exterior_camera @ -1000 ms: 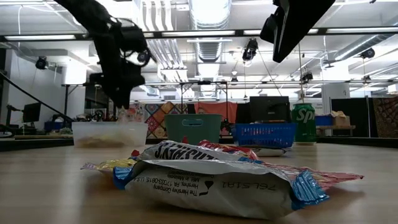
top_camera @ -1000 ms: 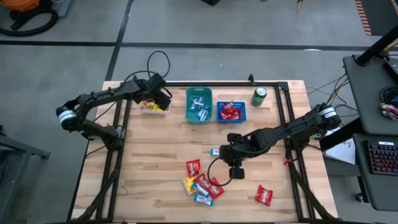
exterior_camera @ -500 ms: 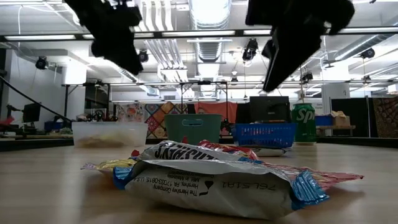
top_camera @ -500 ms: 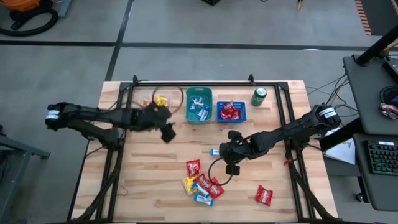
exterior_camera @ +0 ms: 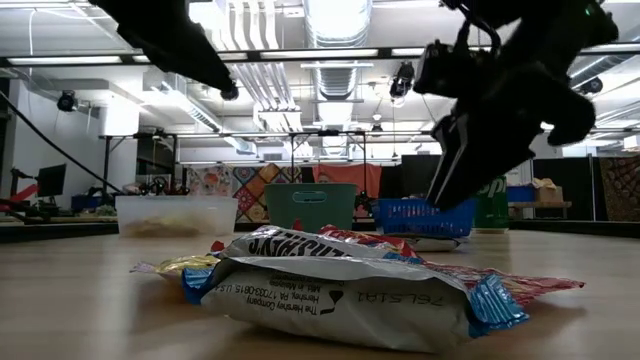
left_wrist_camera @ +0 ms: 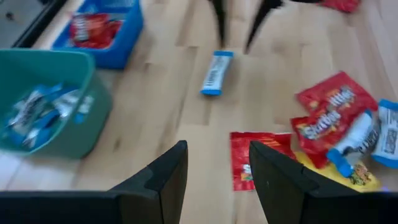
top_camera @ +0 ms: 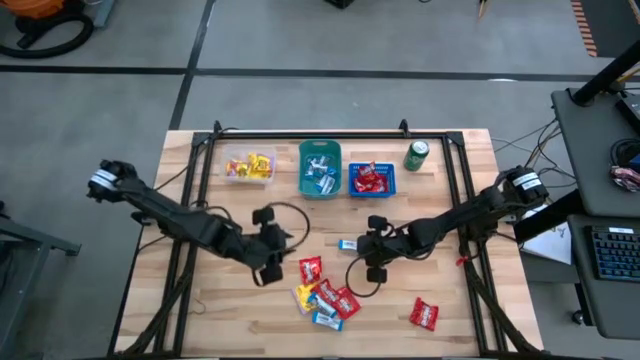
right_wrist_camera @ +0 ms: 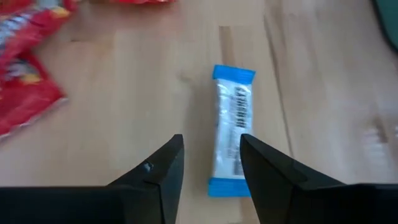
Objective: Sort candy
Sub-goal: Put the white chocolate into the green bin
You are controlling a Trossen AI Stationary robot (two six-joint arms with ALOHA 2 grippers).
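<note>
A light-blue candy [top_camera: 347, 243] lies flat on the table's middle. My right gripper [right_wrist_camera: 211, 171] stands open just over it, the candy's [right_wrist_camera: 233, 124] near end showing between the fingers; whether they touch it I cannot tell. A pile of red, yellow and blue candy [top_camera: 322, 290] lies nearer the front edge. My left gripper [left_wrist_camera: 217, 180] is open with nothing in it, just left of the pile [left_wrist_camera: 348, 127], with a red candy [left_wrist_camera: 258, 155] right ahead of its fingers. In the low view the right gripper [exterior_camera: 480, 130] hangs above the table.
Along the far edge stand a clear bin with yellow candy [top_camera: 250, 166], a teal bin with blue candy [top_camera: 320, 168], a blue basket with red candy [top_camera: 372, 179] and a green can [top_camera: 416, 155]. A single red candy [top_camera: 424, 314] lies near the front right.
My left gripper has swung from over the clear bin at the far left toward the table's near middle, ending beside the candy pile. My right gripper has come down and tipped toward the light-blue candy. The candies on the table have not moved.
</note>
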